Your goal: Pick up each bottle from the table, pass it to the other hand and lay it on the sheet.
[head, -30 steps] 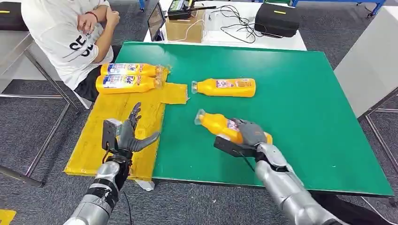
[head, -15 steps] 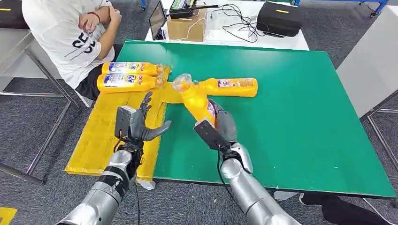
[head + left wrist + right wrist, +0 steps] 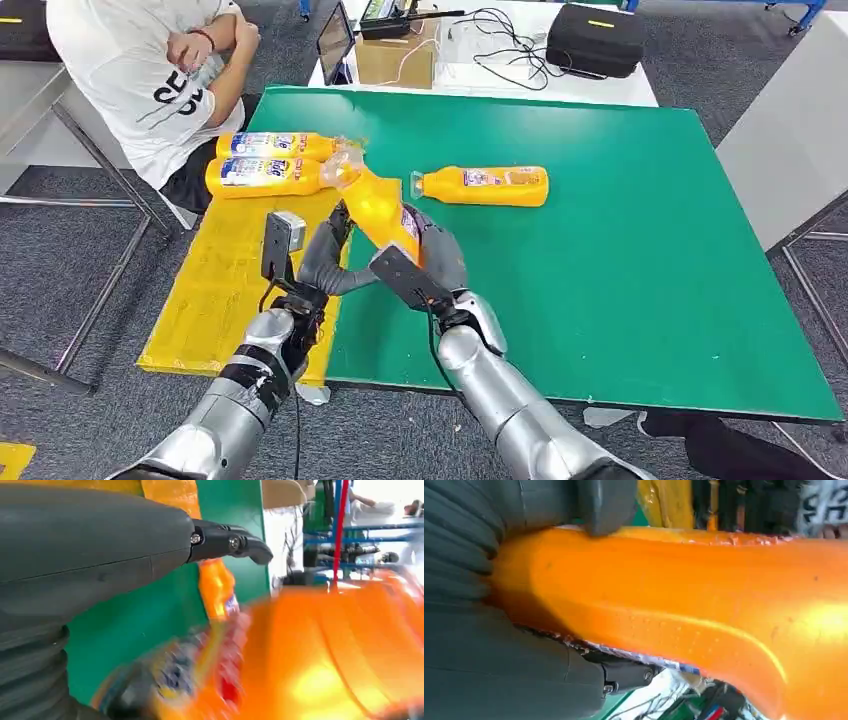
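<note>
Orange bottle [image 3: 381, 208] gripped tilted in the right hand [image 3: 440, 262]; left hand [image 3: 322, 262] alongside, fingers spread.

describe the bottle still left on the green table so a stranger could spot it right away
Start at the green table, right of the yellow sheet. One orange bottle lies on its side on the bare green, cap toward the sheet. Unlike the two bottles lying on the sheet and the one in the right hand, it lies alone and untouched.
</note>
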Controlling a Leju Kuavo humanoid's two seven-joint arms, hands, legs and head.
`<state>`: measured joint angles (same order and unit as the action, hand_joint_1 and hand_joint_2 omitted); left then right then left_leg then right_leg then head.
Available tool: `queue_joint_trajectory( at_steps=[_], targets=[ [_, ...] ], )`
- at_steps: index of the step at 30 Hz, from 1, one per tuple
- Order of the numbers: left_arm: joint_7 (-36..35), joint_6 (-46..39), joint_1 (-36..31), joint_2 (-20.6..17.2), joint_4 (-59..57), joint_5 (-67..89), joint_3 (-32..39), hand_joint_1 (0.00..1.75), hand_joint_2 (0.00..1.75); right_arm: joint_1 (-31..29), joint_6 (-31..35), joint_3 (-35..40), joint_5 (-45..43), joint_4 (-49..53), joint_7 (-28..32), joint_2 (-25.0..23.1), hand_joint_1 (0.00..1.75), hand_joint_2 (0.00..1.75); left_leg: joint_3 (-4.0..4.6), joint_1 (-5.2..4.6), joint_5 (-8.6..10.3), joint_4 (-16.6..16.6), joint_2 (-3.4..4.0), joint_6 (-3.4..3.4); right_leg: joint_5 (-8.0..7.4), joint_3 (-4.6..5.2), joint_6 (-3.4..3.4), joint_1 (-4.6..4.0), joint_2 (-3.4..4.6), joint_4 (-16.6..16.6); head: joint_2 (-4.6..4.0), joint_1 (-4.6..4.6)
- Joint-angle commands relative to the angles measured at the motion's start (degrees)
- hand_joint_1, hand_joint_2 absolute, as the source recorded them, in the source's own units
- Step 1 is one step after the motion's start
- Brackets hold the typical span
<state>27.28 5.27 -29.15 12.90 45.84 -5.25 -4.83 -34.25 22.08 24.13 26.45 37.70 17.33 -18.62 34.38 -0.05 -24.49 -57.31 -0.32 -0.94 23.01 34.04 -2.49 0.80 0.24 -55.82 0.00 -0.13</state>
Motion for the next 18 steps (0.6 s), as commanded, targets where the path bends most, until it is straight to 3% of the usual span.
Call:
queue_joint_trajectory(
  at_steps=[1, 5, 10, 18],
  targets=[
    [-1.4, 0.2, -1.5, 0.6, 4.1, -2.4, -3.1, 0.00, 1.75, -1.4, -1.7, 5.7, 0.6, -9.7, 0.3, -1.4, 1.75, 1.75, -0.18, 0.10, -0.12, -0.1, -0.04, 0.08, 0.12, -0.23, 0.12, -0.12, -0.09, 0.0, 0.00, -0.02],
    [-0.1, -2.9, -1.6, 0.1, 3.8, -0.2, -4.8, 0.00, 1.75, -1.2, -3.3, 7.5, 0.6, -9.7, -0.3, -1.4, 1.75, 1.75, -0.25, 0.10, -0.15, -0.1, -0.07, 0.12, 0.18, -0.29, 0.16, -0.12, -0.13, 0.0, 0.00, -0.04],
    [-0.2, -0.8, -1.7, 0.2, 1.8, -3.0, -3.9, 0.00, 1.75, 0.1, -4.9, 13.2, -0.3, -9.8, -1.3, -1.4, 1.75, 1.75, -0.06, 0.06, -0.04, 0.0, -0.08, 0.06, 0.06, -0.11, 0.08, -0.08, -0.11, 0.0, 0.00, 0.00],
    [-1.6, 2.8, -0.4, -1.1, 4.0, -6.4, -1.9, 0.00, 1.75, 1.3, -4.3, 15.3, 3.1, -11.4, -1.7, -0.4, 1.75, 1.75, -0.10, 0.06, -0.06, 0.0, -0.07, 0.06, 0.08, -0.14, 0.08, -0.08, -0.12, 0.0, 0.02, -0.02]
  ],
)
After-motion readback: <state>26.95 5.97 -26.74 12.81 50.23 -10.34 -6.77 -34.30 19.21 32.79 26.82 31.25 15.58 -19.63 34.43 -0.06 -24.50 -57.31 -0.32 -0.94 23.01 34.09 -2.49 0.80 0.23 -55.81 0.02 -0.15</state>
